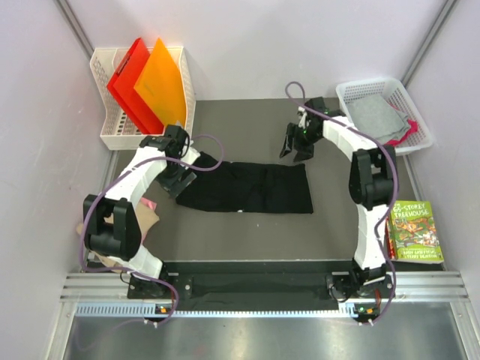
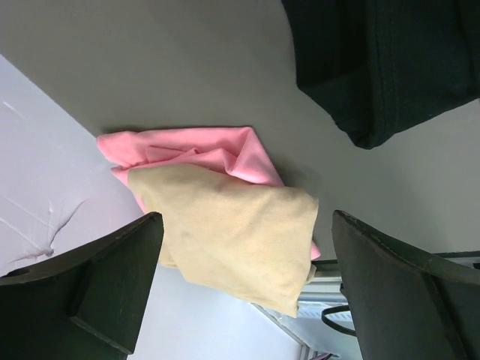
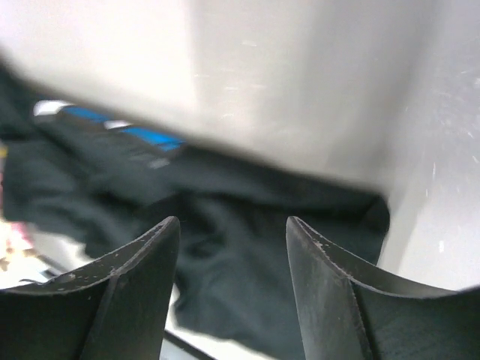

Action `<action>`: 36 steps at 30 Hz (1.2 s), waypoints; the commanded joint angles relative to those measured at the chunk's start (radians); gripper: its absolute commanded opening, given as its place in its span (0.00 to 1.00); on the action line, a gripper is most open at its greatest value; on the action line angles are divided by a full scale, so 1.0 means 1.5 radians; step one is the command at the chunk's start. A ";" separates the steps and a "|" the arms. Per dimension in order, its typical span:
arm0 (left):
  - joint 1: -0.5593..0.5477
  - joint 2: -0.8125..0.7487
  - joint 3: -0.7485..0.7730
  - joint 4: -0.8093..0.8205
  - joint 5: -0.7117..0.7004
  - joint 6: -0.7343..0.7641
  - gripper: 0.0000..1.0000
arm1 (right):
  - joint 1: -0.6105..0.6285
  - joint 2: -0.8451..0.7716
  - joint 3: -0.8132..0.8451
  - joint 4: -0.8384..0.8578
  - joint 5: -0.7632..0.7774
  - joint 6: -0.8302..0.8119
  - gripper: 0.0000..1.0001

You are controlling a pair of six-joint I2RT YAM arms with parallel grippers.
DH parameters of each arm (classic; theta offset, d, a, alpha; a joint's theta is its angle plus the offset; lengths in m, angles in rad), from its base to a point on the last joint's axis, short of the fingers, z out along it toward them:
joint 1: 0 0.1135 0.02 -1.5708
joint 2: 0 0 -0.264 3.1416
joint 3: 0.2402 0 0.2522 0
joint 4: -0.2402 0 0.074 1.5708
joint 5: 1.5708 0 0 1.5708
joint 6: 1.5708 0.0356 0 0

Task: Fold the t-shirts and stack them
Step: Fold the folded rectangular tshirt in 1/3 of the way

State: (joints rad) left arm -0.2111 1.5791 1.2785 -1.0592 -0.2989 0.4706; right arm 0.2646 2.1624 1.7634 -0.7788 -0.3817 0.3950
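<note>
A black t-shirt (image 1: 247, 187) lies spread flat across the middle of the table. My left gripper (image 1: 178, 180) hovers over its left end with jaws wide open and nothing between them. In the left wrist view my left gripper (image 2: 246, 225) frames a crumpled tan t-shirt (image 2: 232, 232) lying on a pink t-shirt (image 2: 195, 150), with the black t-shirt's corner (image 2: 390, 60) at upper right. My right gripper (image 1: 295, 154) hangs just beyond the black shirt's far right corner. In the blurred right wrist view, my right gripper (image 3: 232, 225) is open with only the black cloth (image 3: 240, 277) behind the gap.
A white basket (image 1: 105, 120) at the back left holds a red folder (image 1: 131, 82) and an orange folder (image 1: 161, 82). Another white basket (image 1: 352, 94) at the back right holds grey cloth (image 1: 375, 116). A colourful book (image 1: 414, 231) lies at the right edge. The tan and pink shirts (image 1: 148, 214) sit by the left arm.
</note>
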 commanded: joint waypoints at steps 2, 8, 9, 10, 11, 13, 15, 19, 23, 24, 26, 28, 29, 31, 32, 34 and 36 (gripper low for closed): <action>0.002 0.006 0.028 -0.014 0.044 -0.024 0.99 | 0.012 -0.144 -0.021 0.041 -0.067 0.024 0.57; -0.004 0.033 0.027 0.013 0.040 -0.047 0.99 | 0.070 -0.138 -0.093 0.083 -0.143 0.055 0.54; -0.004 0.036 0.029 0.014 0.037 -0.050 0.99 | 0.078 -0.128 -0.103 0.090 -0.147 0.060 0.54; -0.004 0.040 0.030 0.015 0.034 -0.050 0.99 | 0.081 -0.120 -0.107 0.094 -0.150 0.063 0.54; -0.004 0.039 0.029 0.017 0.030 -0.049 0.99 | 0.084 -0.115 -0.109 0.100 -0.153 0.068 0.54; -0.004 0.031 0.022 0.021 0.027 -0.045 0.99 | 0.088 -0.096 -0.106 0.103 -0.152 0.066 0.54; -0.004 0.024 0.013 0.025 0.023 -0.040 0.99 | 0.088 -0.065 -0.091 0.105 -0.150 0.062 0.54; -0.003 0.008 0.008 0.020 0.020 -0.038 0.99 | 0.088 0.000 -0.044 0.100 -0.161 0.053 0.53; -0.003 -0.008 0.008 0.012 0.007 -0.025 0.99 | 0.088 0.067 0.018 0.102 -0.199 0.051 0.53; -0.003 -0.011 0.007 0.012 -0.001 -0.022 0.99 | 0.091 0.088 0.036 0.108 -0.208 0.054 0.53; -0.003 -0.017 0.005 0.010 -0.008 -0.015 0.99 | 0.095 0.109 0.051 0.120 -0.242 0.065 0.54; -0.003 -0.019 0.005 0.007 -0.016 -0.013 0.99 | 0.100 0.136 0.071 0.123 -0.263 0.068 0.53; -0.003 -0.018 0.005 0.007 -0.018 -0.011 0.99 | 0.106 0.141 0.076 0.122 -0.281 0.067 0.53; -0.003 -0.016 0.006 0.007 -0.019 -0.010 0.99 | 0.110 0.135 0.081 0.120 -0.286 0.062 0.54; -0.003 -0.016 0.007 0.008 -0.018 -0.011 0.99 | 0.111 0.127 0.080 0.117 -0.281 0.056 0.54; -0.003 -0.012 0.010 0.008 -0.016 -0.012 0.99 | 0.105 0.090 0.081 0.108 -0.269 0.050 0.56; -0.003 -0.007 0.016 0.008 -0.013 -0.015 0.99 | 0.089 0.038 0.079 0.098 -0.248 0.039 0.57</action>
State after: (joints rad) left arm -0.2150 1.5845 1.2900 -1.0477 -0.3088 0.4450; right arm 0.4164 2.3569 1.8420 -0.6430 -0.7704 0.4896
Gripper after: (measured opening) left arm 0.990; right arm 0.559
